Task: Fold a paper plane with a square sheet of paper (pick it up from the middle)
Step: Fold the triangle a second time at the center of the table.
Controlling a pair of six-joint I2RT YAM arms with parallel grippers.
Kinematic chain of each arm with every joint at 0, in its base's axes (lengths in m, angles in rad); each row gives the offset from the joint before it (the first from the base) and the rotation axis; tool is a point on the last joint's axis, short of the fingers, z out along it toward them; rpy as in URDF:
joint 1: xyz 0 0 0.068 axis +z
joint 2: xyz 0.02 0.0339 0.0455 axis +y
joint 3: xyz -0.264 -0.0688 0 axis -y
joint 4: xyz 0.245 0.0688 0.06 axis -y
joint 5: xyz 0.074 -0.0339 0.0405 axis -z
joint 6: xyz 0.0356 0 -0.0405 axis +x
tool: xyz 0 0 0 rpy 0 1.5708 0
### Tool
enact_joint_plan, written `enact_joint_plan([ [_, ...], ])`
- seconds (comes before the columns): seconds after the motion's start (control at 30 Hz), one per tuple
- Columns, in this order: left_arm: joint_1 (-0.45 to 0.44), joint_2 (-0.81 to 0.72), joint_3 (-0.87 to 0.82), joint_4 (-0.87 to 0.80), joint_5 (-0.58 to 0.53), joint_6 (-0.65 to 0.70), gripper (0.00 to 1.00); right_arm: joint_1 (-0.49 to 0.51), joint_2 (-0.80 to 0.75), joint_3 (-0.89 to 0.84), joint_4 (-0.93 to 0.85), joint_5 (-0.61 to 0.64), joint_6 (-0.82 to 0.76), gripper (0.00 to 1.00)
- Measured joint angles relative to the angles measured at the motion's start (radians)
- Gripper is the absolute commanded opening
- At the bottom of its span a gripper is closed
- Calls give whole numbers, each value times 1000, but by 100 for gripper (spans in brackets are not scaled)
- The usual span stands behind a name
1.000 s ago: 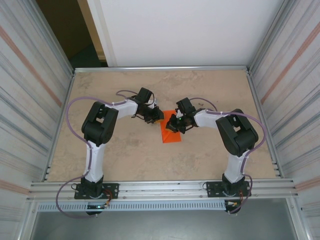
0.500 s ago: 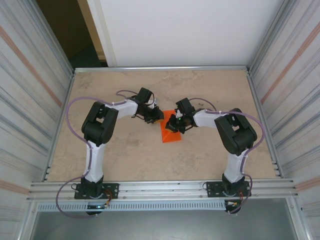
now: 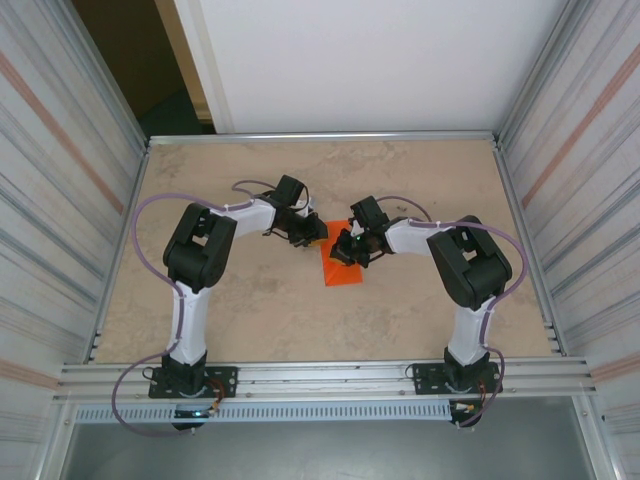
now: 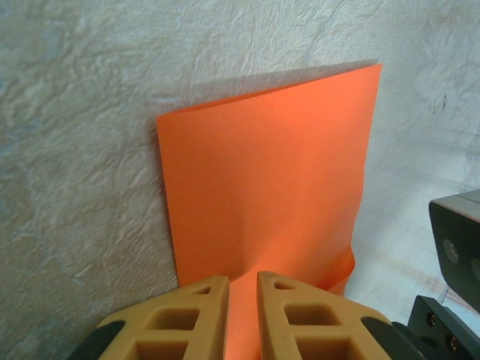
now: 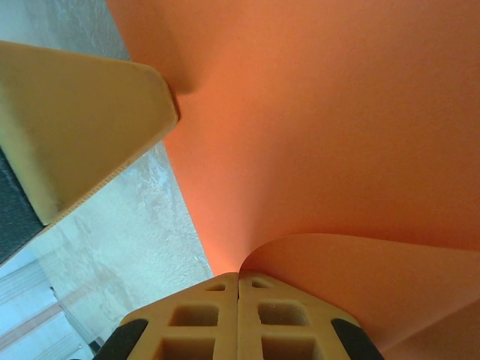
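Note:
The square sheet of paper (image 3: 343, 272) is bright orange and lies folded over in the middle of the table, its near part flat. In the left wrist view the sheet (image 4: 262, 172) rises in a soft ridge into the narrow gap of my left gripper (image 4: 242, 279), which is part open. My left gripper (image 3: 318, 232) sits at the sheet's far left corner. My right gripper (image 3: 345, 252) is over its far part. Seen from the right wrist, a flap of the sheet (image 5: 337, 112) curls up from the tips of my right gripper (image 5: 238, 274), which is shut on its edge.
The tan table (image 3: 250, 300) is fenced by ribbed metal walls (image 3: 60, 200) on both sides and a rail (image 3: 320, 378) at the near edge. One left finger (image 5: 90, 120) shows close by in the right wrist view. The right gripper's black body (image 4: 457, 247) shows in the left wrist view.
The right arm has edged slightly down. The left arm and the sheet look the same.

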Motion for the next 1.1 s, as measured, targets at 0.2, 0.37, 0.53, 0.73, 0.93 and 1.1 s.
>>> enact_joint_plan([
  [0.2,0,0,0,0,0,0,19,0,1,0,0,0,0,0],
  [0.37,0,0,0,0,0,0,18,0,2,0,-1,0,0,0],
  [0.53,0,0,0,0,0,0,19,0,2,0,-2,1,0,0],
  [0.73,0,0,0,0,0,0,19,0,3,0,-2,1,0,0],
  [0.93,-2,0,0,0,-7,0,19,0,11,0,-2,4,9,0],
  [1.1,-2,0,0,0,-7,0,19,0,12,0,0,3,23,0],
])
